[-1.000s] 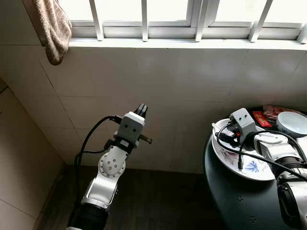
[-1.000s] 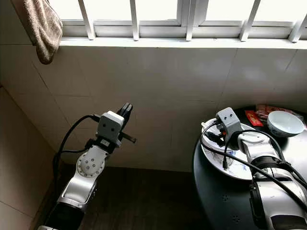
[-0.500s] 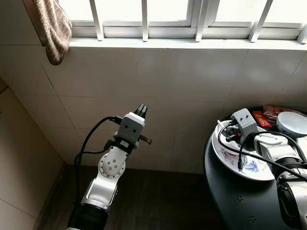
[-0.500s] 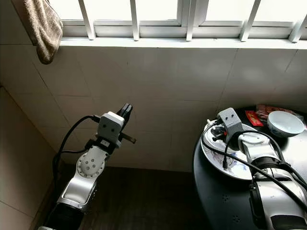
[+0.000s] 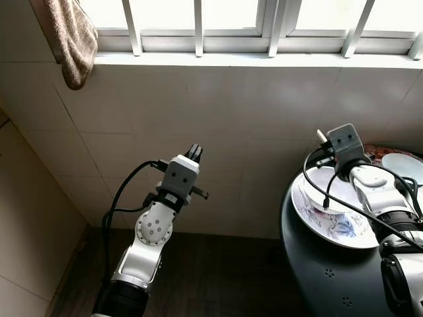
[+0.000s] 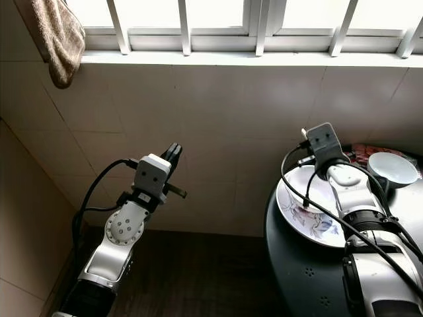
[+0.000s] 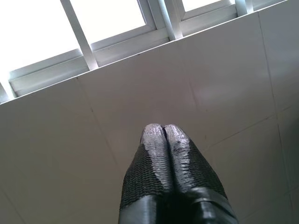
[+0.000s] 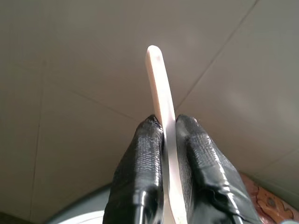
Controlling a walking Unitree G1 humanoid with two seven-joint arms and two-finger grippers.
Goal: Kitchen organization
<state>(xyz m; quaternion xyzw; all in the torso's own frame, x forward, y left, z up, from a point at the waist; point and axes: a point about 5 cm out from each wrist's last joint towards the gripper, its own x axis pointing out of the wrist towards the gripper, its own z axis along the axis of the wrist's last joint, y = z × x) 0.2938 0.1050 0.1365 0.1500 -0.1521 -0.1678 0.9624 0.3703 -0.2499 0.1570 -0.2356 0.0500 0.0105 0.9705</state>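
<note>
The right hand [image 8: 169,135] pinches a slim white plastic spoon handle [image 8: 160,88] between its fingers, raised above the white floral-patterned plate [image 5: 330,221] on the dark round desk [image 5: 317,277]. The left hand [image 7: 162,133], fingers pressed together, points at the tiled wall [image 5: 198,112].

- The right gripper [image 6: 305,137] is raised over the patterned plate [image 6: 305,214] at the round dark worktop's [image 6: 297,271] left edge.
- A white bowl [image 6: 392,169] sits near the far edge.
- The left gripper [image 6: 174,151] points at the tiled wall [image 6: 218,112].
</note>
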